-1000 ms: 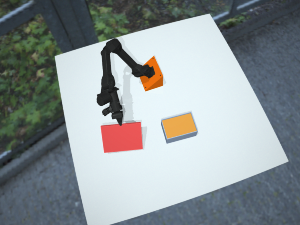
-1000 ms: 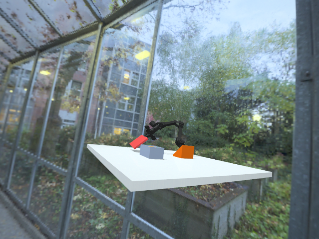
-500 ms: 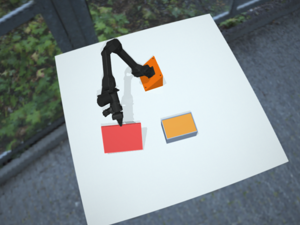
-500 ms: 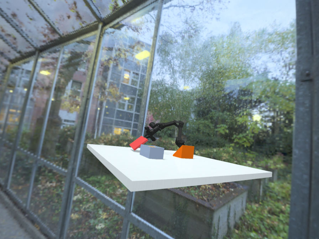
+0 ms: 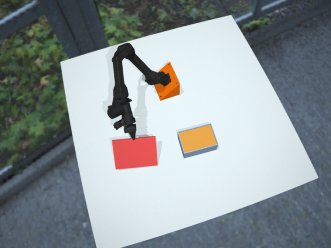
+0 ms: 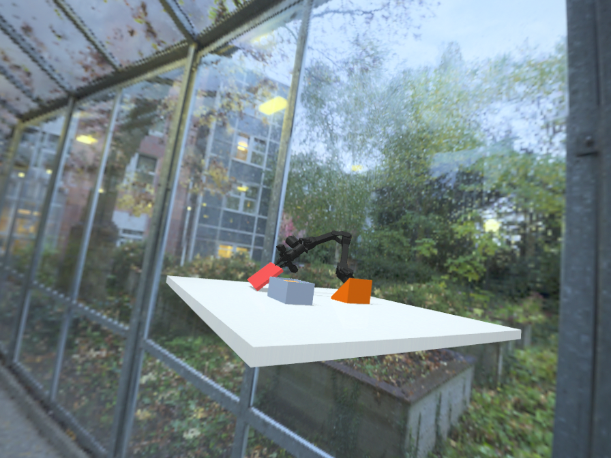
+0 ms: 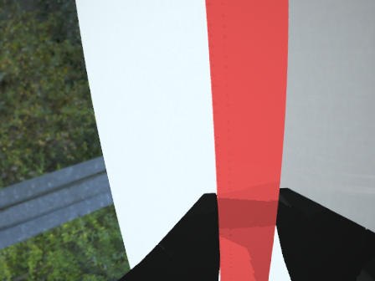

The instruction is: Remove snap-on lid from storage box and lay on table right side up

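Note:
The red lid [image 5: 135, 153] [image 6: 264, 276] [image 7: 251, 84] is off the box and tilted steeply, its far edge low at the table [image 5: 240, 106] [image 6: 384, 320]. Whether that edge touches the table is too small to tell. My gripper [image 5: 133, 138] [image 6: 279, 266] [image 7: 245, 203] is shut on the raised near edge of the lid, with one black finger on each side in the wrist view. The grey-blue storage box [image 5: 200, 153] [image 6: 299, 294] stands upright and open to the right of the lid in the top view, with an orange area [image 5: 197, 138] inside its rim.
The orange wedge-shaped base [image 5: 173, 73] [image 6: 360, 290] carries the arm and stands behind the box in the top view. The table's left edge runs a short way left of the lid there. A gap separates the lid from the box.

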Controlling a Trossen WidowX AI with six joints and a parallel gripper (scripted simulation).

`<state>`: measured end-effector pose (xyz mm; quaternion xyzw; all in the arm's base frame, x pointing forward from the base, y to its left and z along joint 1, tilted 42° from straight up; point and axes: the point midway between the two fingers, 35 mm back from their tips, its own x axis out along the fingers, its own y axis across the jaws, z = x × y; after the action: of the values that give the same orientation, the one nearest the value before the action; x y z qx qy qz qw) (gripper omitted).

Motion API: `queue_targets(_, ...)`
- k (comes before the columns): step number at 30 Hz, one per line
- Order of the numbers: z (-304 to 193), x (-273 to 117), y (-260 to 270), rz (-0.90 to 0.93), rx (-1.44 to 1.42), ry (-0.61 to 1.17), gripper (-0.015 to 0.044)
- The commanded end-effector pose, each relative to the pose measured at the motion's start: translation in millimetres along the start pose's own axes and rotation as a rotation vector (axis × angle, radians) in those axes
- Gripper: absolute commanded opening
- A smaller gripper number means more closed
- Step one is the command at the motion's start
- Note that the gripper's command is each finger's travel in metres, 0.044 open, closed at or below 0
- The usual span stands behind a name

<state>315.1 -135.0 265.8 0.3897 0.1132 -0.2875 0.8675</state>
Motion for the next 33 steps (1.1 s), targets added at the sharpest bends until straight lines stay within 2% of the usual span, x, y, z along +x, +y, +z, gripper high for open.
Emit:
queue_targets(1,0,1,2,0.018,-0.006,0.002,0.0)
queue_targets(33,0,18,-17,0.018,-0.008,0.001,0.0)
